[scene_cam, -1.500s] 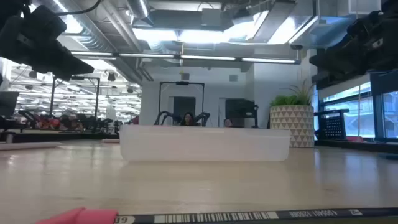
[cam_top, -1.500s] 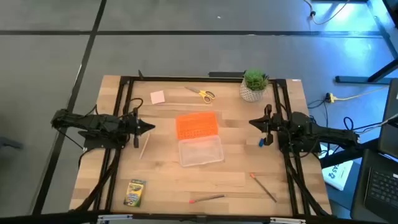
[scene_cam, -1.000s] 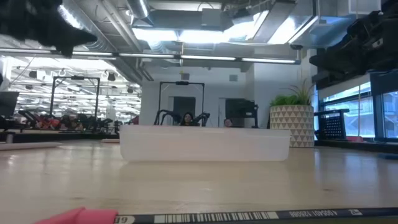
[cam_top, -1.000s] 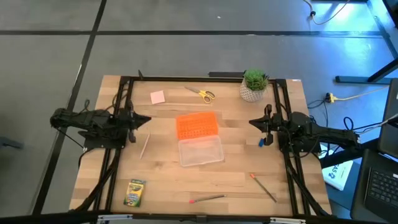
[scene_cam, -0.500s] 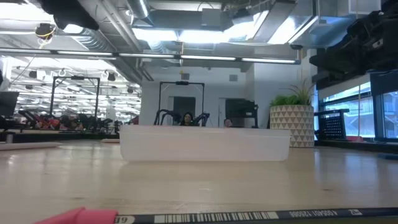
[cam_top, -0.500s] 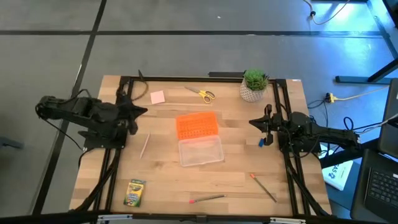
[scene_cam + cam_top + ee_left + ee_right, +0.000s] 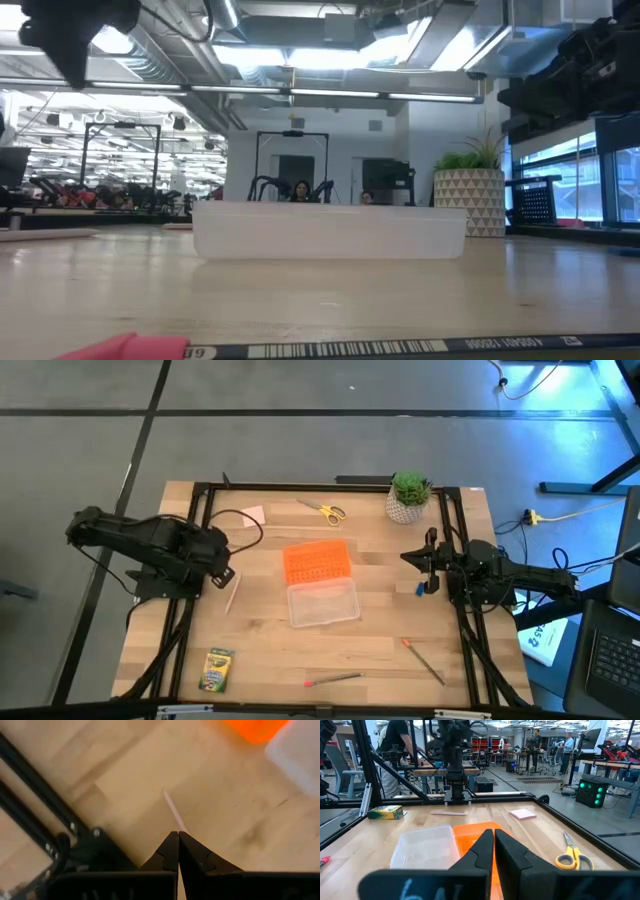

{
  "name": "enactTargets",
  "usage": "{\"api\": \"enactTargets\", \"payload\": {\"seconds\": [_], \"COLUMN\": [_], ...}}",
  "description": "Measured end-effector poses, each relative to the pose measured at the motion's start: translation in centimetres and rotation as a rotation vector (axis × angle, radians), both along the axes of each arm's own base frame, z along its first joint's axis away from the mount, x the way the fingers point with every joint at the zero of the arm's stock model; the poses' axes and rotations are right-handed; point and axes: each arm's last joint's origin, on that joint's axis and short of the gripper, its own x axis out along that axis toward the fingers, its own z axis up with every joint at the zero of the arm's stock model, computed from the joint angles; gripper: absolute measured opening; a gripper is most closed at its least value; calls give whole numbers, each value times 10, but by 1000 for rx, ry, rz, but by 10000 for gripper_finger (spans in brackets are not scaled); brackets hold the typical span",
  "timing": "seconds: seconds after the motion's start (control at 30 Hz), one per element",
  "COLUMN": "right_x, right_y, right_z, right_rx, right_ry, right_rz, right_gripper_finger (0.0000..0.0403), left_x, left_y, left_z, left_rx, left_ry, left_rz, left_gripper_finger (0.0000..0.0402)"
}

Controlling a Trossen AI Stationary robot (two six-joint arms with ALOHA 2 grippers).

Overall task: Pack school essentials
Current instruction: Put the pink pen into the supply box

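My left gripper (image 7: 228, 574) is shut and points down, well above the middle of the table's left side, over a pale thin pencil (image 7: 172, 810) lying flat (image 7: 232, 594). My right gripper (image 7: 405, 556) is shut and waits level at the right side, right of the orange lid (image 7: 316, 561). Lying flat on the table are the yellow-handled scissors (image 7: 326, 512), the pink pad (image 7: 253, 516), the crayon box (image 7: 216, 669), the tiny blue piece (image 7: 421, 589) and two red-tipped pencils (image 7: 333, 680) (image 7: 425, 660).
The clear case (image 7: 322, 603) sits mid-table with its orange lid open toward the far edge. A potted plant (image 7: 409, 496) stands at the far right. Black frame rails (image 7: 196, 520) run along both sides. Bare wood lies between the case and the near edge.
My left gripper drew back toward the table's left edge and rose, then swung around and tipped to point down over the pale pencil. It stayed shut. My right arm and all the objects kept still.
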Motion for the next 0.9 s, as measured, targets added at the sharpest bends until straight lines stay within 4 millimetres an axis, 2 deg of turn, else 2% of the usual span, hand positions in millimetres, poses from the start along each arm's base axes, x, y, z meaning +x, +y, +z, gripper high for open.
{"api": "enactTargets", "payload": {"seconds": [0.2, 0.67, 0.8, 0.9], "right_x": [0, 0, 0, 0], "right_y": [0, 0, 0, 0], "right_z": [2, 2, 2, 2], "right_rx": [-3, -2, -1, -1], "right_ry": [-17, -20, -19, -17], "right_rz": [0, 0, 0, 0], "right_gripper_finger": [19, 20, 20, 19], "left_x": [8, 13, 16, 19], "left_y": [-2, -5, -7, -8], "left_z": [-7, -11, -13, -24], "left_rx": [-22, -133, -165, -177], "left_ry": [51, 80, 92, 95], "left_rz": [-4, 31, 60, 83], "left_gripper_finger": [13, 113, 121, 121]}}
